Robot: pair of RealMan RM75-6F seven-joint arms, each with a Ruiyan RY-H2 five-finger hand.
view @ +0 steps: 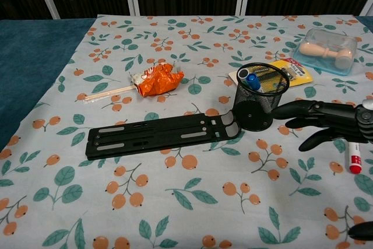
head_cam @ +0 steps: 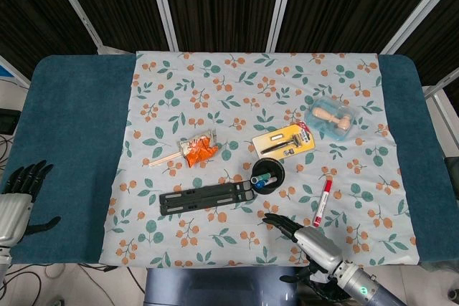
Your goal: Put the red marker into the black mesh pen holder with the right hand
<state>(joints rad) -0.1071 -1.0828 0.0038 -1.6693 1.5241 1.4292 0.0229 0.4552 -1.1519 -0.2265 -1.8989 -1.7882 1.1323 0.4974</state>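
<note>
From the head view we see the red marker (head_cam: pixel 325 203) lying on the flowered cloth (head_cam: pixel 215 84), just right of the black mesh pen holder (head_cam: pixel 267 176) and apart from it; the holder stands upright with blue and green pens inside. Our right hand (head_cam: pixel 295 231) sits near the front edge of the table, below the holder and left of the marker, fingers spread and holding nothing. Our left hand (head_cam: pixel 20 198) rests at the far left over the blue table cover (head_cam: pixel 72 127), fingers apart and empty. From the chest view, the right hand (view: pixel 326 121) reaches in from the right, its fingers (view: pixel 291 109) stretched toward the pen holder (view: pixel 260 94) without touching it, while the marker (view: pixel 354 160) lies just below the hand. A flat black bracket (view: pixel 157 135) lies left of the holder, touching its base.
</note>
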